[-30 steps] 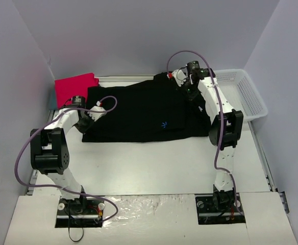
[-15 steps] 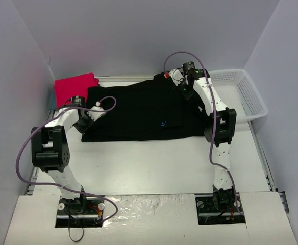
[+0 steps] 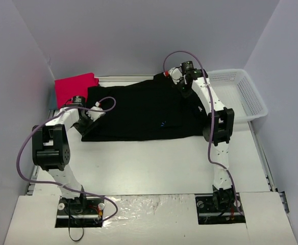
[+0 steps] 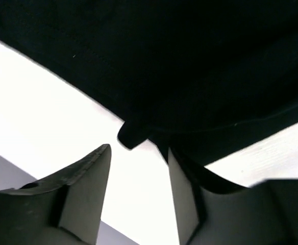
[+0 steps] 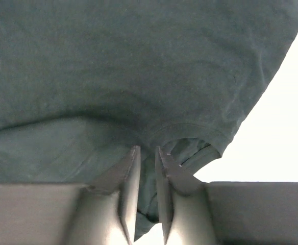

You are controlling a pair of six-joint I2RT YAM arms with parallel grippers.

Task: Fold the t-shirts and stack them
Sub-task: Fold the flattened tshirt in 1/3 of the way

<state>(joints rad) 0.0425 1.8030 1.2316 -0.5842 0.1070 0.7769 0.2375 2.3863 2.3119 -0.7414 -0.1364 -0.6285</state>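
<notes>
Left gripper [image 4: 139,151] gapes empty beside the black t-shirt [image 3: 139,109]; right gripper [image 5: 146,149] pinches its cloth; tiny blue logo [image 3: 163,123] is unreadable.

Top view: soft, even overhead light, sharp all over, only faint shadows. Mild glare on the shiny strip [image 3: 154,204] at the near edge. Shirt [image 3: 133,109] crushed to flat black. Left wrist: table [image 3: 154,163] blown out white, harsh contrast, left fingers [image 4: 82,199] soft. Right wrist: shirt washed out grey-teal, right fingers [image 5: 126,194] blurred, corner clipped white.
</notes>
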